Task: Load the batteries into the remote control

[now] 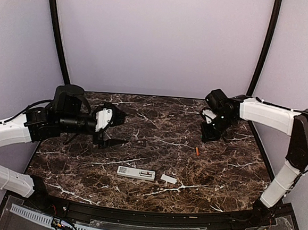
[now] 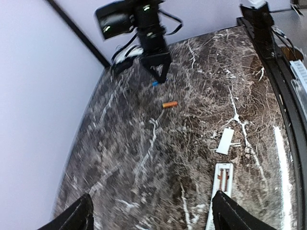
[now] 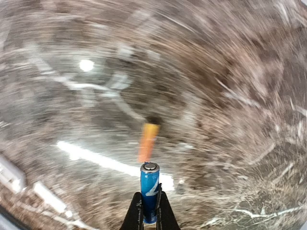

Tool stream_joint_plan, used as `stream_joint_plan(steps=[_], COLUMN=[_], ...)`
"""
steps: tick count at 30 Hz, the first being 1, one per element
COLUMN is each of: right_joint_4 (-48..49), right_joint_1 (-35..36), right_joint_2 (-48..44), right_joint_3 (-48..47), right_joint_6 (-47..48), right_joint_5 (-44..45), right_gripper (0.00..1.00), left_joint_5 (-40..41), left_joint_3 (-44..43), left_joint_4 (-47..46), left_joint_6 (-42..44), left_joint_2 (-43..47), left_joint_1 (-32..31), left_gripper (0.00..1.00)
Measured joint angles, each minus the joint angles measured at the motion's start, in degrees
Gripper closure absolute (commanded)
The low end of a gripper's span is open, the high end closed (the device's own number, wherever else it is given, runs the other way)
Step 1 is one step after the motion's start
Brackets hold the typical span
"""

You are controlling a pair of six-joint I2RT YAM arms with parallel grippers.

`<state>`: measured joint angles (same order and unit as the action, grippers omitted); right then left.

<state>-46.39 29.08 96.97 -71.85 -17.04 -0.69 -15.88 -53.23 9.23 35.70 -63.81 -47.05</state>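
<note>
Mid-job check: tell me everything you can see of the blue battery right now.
The blue battery is a slim cylinder in a glossy blue wrap with a white mark and a silvery metal end cap. The right gripper is shut on its lower half, one finger on each side, with the cap end pointing away from the wrist. It appears lifted clear of the dark marble table and touches nothing else. The orange battery lies on the table beyond it, apart.

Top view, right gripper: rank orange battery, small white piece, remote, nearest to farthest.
1. orange battery: lying loose just front-left of the right gripper.
2. small white piece: farther toward the front edge, right of centre.
3. remote: just left of that piece, farthest.
</note>
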Motion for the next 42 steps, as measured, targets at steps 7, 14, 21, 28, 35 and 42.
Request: stream_joint_plan(steps=[7, 14, 21, 28, 35, 42], right_joint_4=[-3.0, -2.9, -3.3, -3.8, -3.8, -4.7], right_joint_1=[12.8, 23.1, 26.5, 26.9, 26.9, 26.9], right_joint_2=[-2.0, 1.1, 7.2, 9.1, 9.1, 9.1], right_joint_3=[-10.9, -17.5, -22.9, -24.2, -24.3, -24.3], right_joint_6=[4.0, 4.8, 5.8, 6.1, 6.2, 6.9], right_joint_5=[-11.1, -23.1, -27.8, -28.7, -28.7, -28.7], right_gripper=[1.00, 1.00, 1.00, 1.00, 1.00, 1.00], left_joint_5=[2.3, 4.9, 6.2, 7.6, 8.2, 9.9], left_joint_3=[6.6, 8.7, 9.0, 9.9, 9.9, 9.9], left_joint_4=[-9.0, -14.3, -17.3, -18.4, -18.6, -18.6], left_joint_6=[26.9, 40.6, 45.9, 47.2, 47.2, 46.9], left_joint_2=[2.0, -4.1, -6.9, -8.5, -8.5, -8.9], left_joint_1=[-4.6, -7.3, -10.9, -12.4, -12.4, -12.4], left_gripper=[0.34, 0.51, 0.59, 0.75, 0.78, 0.70])
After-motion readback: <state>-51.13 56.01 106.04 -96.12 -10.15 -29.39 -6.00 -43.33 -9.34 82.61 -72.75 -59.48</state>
